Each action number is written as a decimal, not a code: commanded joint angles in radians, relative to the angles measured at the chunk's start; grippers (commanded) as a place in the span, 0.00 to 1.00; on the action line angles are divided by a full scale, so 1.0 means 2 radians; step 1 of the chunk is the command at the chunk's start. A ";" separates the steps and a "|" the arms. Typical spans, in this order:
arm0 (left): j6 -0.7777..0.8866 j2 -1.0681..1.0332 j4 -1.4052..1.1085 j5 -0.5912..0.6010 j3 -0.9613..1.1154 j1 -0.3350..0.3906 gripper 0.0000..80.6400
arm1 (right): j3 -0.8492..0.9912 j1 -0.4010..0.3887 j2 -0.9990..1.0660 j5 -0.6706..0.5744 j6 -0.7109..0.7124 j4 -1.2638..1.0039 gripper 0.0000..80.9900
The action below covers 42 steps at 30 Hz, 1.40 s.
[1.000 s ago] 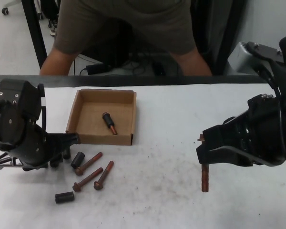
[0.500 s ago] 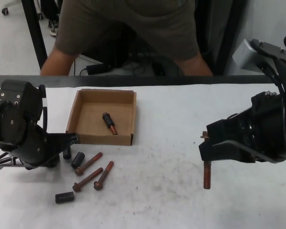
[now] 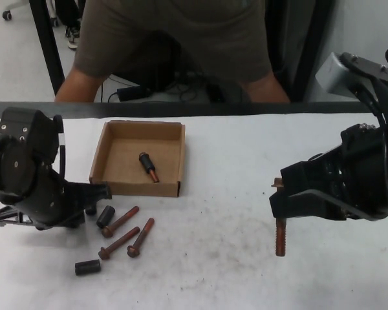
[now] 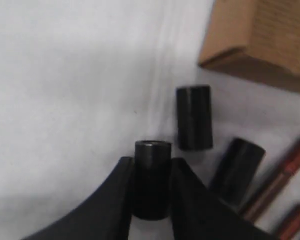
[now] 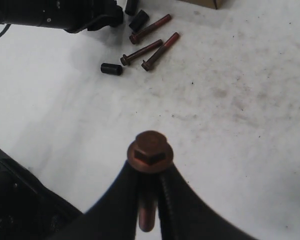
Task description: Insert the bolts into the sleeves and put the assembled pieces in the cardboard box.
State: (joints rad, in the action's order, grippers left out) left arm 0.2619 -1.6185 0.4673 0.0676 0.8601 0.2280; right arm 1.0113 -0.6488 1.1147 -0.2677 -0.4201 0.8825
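Nearest me, my R gripper (image 5: 150, 187) is closed tight on a copper bolt (image 5: 150, 152) just under the head, shank hanging down over the bench (image 3: 233, 278), and my L gripper (image 4: 152, 172) is pinched shut on a black sleeve (image 4: 152, 162). Beside the L gripper: a lone sleeve (image 3: 87, 267) closest to me, then 3 loose bolts (image 3: 119, 243) lying together, then 2 more sleeves (image 4: 194, 117) near the box front. Farthest, the cardboard box (image 3: 137, 188) w/ one assembled piece (image 3: 148, 166) lying inside
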 commanded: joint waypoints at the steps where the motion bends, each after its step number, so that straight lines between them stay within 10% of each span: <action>1: -0.019 0.021 0.008 0.001 0.003 0.003 0.01 | 0.002 0.002 -0.006 -0.006 0.008 -0.002 0.00; 7: -0.105 0.126 0.042 0.032 0.000 0.029 0.01 | 0.002 0.002 -0.006 -0.006 0.019 -0.021 0.00; 23: -0.028 0.400 -0.033 0.230 -0.127 0.098 0.01 | 0.002 0.001 0.003 -0.026 -0.025 -0.180 0.00; 42: 0.015 0.444 -0.094 0.315 -0.148 0.106 0.01 | 0.002 -0.052 0.054 -0.073 -0.121 -0.347 0.00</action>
State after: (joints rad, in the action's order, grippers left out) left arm 0.2881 -0.7433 0.3045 0.6840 0.5620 0.4339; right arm 1.0113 -0.7465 1.2248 -0.4047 -0.6455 0.2279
